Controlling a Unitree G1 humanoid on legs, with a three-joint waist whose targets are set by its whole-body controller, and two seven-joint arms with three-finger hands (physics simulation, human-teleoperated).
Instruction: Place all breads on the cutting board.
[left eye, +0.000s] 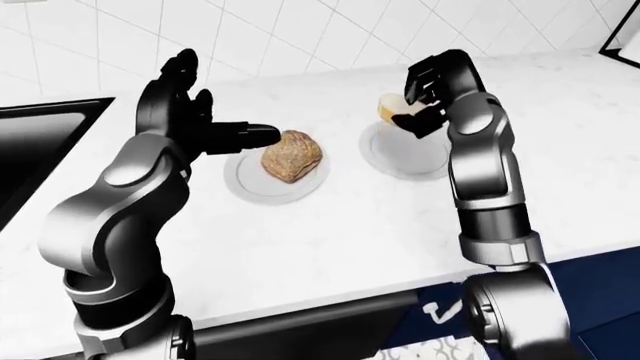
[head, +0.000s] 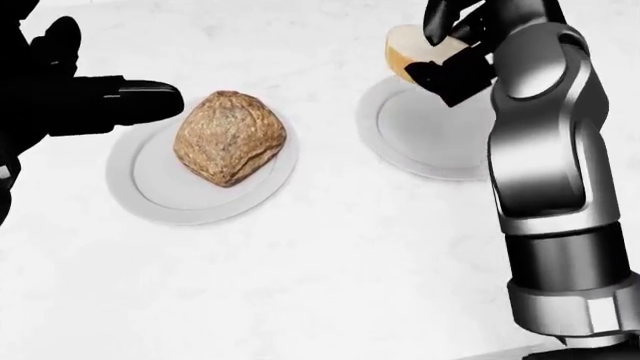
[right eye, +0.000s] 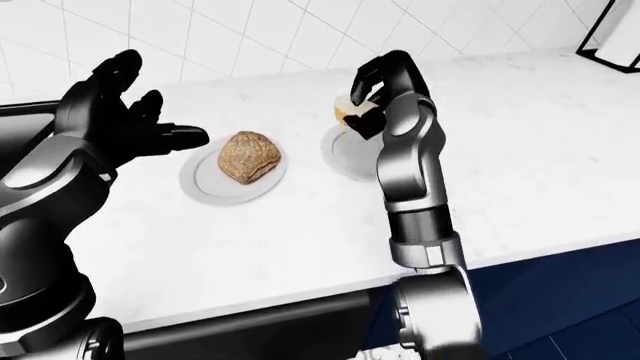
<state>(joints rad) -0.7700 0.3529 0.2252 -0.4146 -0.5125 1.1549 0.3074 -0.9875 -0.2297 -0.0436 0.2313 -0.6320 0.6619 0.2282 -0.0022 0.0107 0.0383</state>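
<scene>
I have the pale bread (head: 415, 51) pinched in my right hand (head: 455, 46), fingers closed round it, clear above its plate (head: 425, 135). The brown loaf (head: 230, 137) sits on the other plate (head: 150, 195); my left hand (left eye: 190, 124) hovers beside it, spread and empty. No cutting board shows. The grip looks shallow, so a fast swing could drop the bread.
</scene>
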